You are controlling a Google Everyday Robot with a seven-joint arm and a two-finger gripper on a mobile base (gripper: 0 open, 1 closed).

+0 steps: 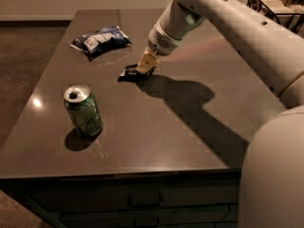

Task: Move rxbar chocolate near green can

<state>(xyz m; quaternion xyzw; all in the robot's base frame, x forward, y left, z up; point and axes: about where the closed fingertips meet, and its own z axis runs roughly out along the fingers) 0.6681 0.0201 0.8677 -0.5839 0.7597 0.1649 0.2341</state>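
Note:
The rxbar chocolate (128, 72) is a small flat black bar tilted in my fingers, starting to lift off the dark table top (190, 127), just in front of the blue-and-white snack bag. My gripper (145, 66) grips the bar's right end and covers part of it. The green can (84, 109) stands upright at the front left of the table, well apart from the bar and nearer the camera.
A puffy blue-and-white snack bag (100, 41) lies at the back left. A wire basket (278, 6) with pale items stands at the far right. My arm crosses the right half of the table and casts a broad shadow. Drawers sit below the front edge.

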